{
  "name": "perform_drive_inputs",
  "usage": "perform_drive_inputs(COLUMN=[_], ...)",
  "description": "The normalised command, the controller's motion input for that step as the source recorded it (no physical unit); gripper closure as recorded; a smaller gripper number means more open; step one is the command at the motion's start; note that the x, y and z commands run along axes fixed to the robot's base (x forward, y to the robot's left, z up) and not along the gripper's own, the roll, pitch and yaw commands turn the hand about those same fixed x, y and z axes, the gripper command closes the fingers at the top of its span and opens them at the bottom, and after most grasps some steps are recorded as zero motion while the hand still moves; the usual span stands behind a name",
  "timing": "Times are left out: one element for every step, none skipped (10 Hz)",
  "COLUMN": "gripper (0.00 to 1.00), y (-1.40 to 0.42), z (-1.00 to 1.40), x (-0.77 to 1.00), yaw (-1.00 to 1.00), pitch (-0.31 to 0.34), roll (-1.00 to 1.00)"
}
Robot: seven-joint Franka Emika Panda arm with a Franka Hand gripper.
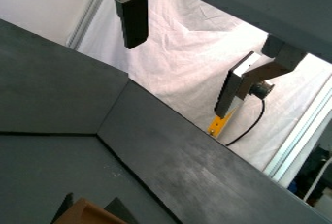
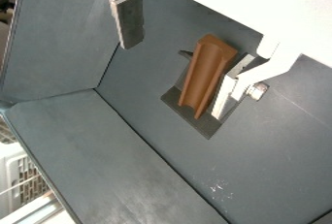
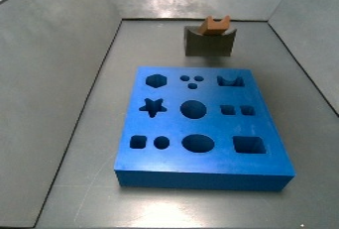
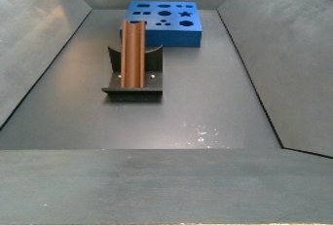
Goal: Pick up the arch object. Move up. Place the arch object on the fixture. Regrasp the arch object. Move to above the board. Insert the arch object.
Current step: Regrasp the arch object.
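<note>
- My gripper (image 2: 182, 46) hangs well above the floor, and nothing sits between the fingers (image 2: 127, 19) in either wrist view; the two plates stand apart, one toward the upper left of the frame and the other toward the middle right.
- In a wrist view the arch object (image 2: 203, 76) shows just right of centre, below the gap between my fingers and clear of both.
- In both side views the arch object (image 4: 134, 56) rests on the fixture (image 4: 132, 85), leaning up against its upright part: at left of centre in one side view, and as only a small orange tip (image 3: 216, 22) above the dark block at upper centre in the other.
- The board (image 3: 199, 126) lies flat in the middle of one side view and at top centre of the other (image 4: 166, 22), just beyond the fixture; its cutouts look unfilled.
- I judge the placing step done and the regrasp to be in hand: the piece is parked, and I am free and above it.
- Next I should come down with the fingers straddling the bar across its narrow width, close on it squarely, then lift before heading toward the board.
- The risk I see is nudging the leaning bar off the fixture while I descend, so the approach wants to be straight and centred.
</note>
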Motion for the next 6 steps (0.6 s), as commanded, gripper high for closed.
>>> perform_drive_inputs(gripper=[0.00, 0.00, 0.00, 0.00, 0.00, 0.00], y=[-0.06, -0.06, -0.06, -0.06, -0.06, -0.06], z=[-0.01, -0.02, -0.02, -0.02, -0.02, -0.03], x=[0.36, 0.35, 0.35, 0.35, 0.35, 0.34], yaw=[0.25, 0.19, 0.17, 0.14, 0.11, 0.10], pitch=[-0.003, -0.014, -0.014, -0.012, -0.007, 0.001], roll=[0.18, 0.18, 0.18, 0.18, 0.17, 0.17])
